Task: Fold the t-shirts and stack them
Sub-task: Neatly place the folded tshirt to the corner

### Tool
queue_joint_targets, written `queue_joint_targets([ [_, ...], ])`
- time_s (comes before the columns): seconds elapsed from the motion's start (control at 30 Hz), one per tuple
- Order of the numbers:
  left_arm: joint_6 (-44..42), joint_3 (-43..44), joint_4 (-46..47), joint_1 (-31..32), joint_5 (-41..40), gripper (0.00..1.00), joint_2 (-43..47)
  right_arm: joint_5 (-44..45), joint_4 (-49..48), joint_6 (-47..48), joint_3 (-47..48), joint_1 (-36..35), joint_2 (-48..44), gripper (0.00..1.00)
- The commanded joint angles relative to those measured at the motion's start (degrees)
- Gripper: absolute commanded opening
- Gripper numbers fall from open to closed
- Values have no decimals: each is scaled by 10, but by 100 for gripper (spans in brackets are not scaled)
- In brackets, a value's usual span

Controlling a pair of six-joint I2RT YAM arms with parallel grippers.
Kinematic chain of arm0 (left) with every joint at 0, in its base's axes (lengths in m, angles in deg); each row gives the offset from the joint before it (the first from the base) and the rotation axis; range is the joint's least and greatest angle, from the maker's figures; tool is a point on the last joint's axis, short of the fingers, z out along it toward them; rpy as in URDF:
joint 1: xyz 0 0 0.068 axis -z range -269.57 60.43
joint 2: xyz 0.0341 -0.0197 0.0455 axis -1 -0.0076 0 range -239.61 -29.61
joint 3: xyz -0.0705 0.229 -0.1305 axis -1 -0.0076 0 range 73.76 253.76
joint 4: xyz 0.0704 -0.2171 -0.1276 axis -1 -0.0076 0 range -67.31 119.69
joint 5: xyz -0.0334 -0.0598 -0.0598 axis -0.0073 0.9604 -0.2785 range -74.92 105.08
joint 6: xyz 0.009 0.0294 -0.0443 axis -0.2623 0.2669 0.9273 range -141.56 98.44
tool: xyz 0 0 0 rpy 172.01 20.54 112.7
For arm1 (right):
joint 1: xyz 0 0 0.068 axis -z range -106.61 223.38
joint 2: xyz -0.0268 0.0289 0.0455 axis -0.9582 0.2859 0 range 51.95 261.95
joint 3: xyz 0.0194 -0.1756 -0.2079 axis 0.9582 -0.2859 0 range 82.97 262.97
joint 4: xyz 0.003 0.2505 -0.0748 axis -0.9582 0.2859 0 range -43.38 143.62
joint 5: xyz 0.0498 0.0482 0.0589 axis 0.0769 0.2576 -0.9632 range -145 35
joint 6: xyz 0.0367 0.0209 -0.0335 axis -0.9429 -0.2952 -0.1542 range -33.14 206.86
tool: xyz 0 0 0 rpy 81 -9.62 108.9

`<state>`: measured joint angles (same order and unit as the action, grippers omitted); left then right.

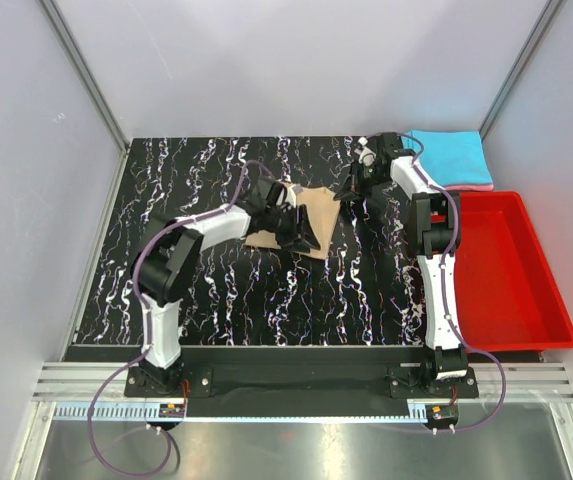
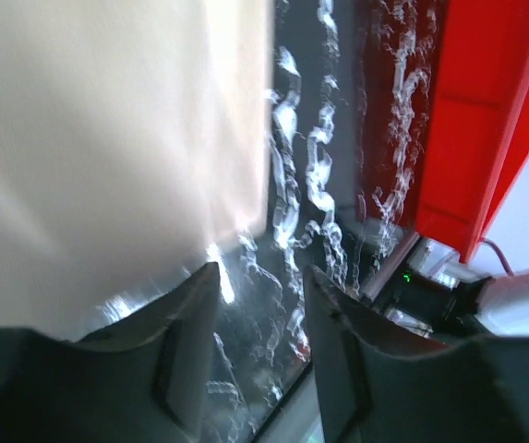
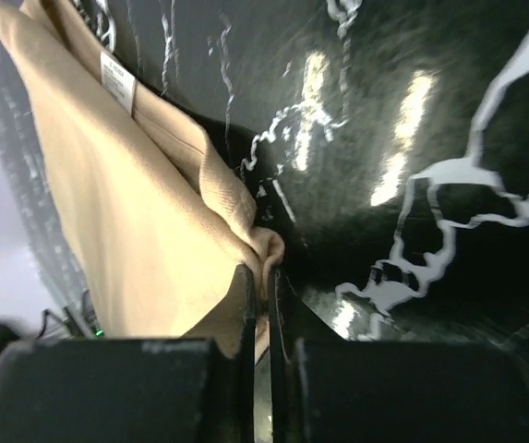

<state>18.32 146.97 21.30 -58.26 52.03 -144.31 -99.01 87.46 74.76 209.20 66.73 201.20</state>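
The left gripper (image 2: 262, 277) hangs low over the tan t-shirt (image 1: 314, 203) in the middle of the table (image 1: 216, 300), its jaws half apart with only tabletop between them, so I think it should first take a cloth edge. Just beyond, the right gripper (image 3: 262, 277) is clamped on a bunched edge of this shirt. I judge that the fold must go slowly and evenly before the shirt joins the folded cyan t-shirt (image 1: 451, 155) at the far right corner.
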Motion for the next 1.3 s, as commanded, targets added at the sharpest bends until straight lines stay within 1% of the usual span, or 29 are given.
queue_joint_targets([
  [0.0, -64, 88, -120, -19, 10, 47, 88, 84, 32, 43, 52, 3, -28, 0],
  [0.07, -87, 105, -178, -31, 6, 48, 113, 127, 56, 54, 62, 3, -36, 0],
  [0.1, -102, 103, -186, -48, 5, 48, 121, 138, 62, 66, 67, 3, -41, 0],
  [0.17, -112, 95, -205, -67, -30, 49, 137, 172, 78, 81, 74, 4, -51, 0],
  [0.2, -116, 85, -205, -86, -60, 48, 138, 183, 83, 86, 83, 4, -55, 0],
  [0.3, -94, 70, -188, -120, -86, 46, 115, 215, 96, 105, 92, 4, -72, 0],
  [0.33, -87, 67, -183, -126, -98, 45, 93, 220, 98, 109, 96, 4, -76, 0],
  [0.37, -82, 72, -174, -130, -99, 44, 81, 226, 101, 117, 96, 4, -84, 0],
  [0.4, -80, 79, -177, -134, -119, 44, 68, 227, 103, 118, 99, 4, -88, 0],
  [0.47, -81, 119, -194, -135, -141, 44, 21, 235, 107, 118, 98, 5, -100, 0],
  [0.53, -88, 141, -196, -136, -133, 46, -13, 236, 106, 133, 91, 4, -110, 0],
  [0.57, -89, 154, -190, -136, -129, 49, -20, 240, 102, 136, 85, 4, -120, 0],
  [0.77, -68, 145, -140, -137, -103, 51, -42, 295, 100, 161, 67, 5, -147, 0],
  [0.9, -51, 153, -145, -137, -80, 50, -63, 328, 109, 186, 85, 4, -153, 0],
  [1.0, -43, 148, -151, -136, -55, 50, -48, 369, 108, 211, 95, 4, -157, 0],
  [1.1, -59, 163, -201, -136, -43, 50, -22, 405, 97, 243, 98, 5, -157, 0],
  [1.13, -61, 161, -214, -136, -32, 50, -3, 435, 91, 249, 98, 6, -157, 0],
  [1.2, -67, 149, -214, -136, 6, 50, 21, 469, 66, 266, 97, 9, -160, 0],
  [1.27, -74, 123, -218, -135, 15, 50, 58, 488, 40, 290, 96, 16, -163, 0],
])
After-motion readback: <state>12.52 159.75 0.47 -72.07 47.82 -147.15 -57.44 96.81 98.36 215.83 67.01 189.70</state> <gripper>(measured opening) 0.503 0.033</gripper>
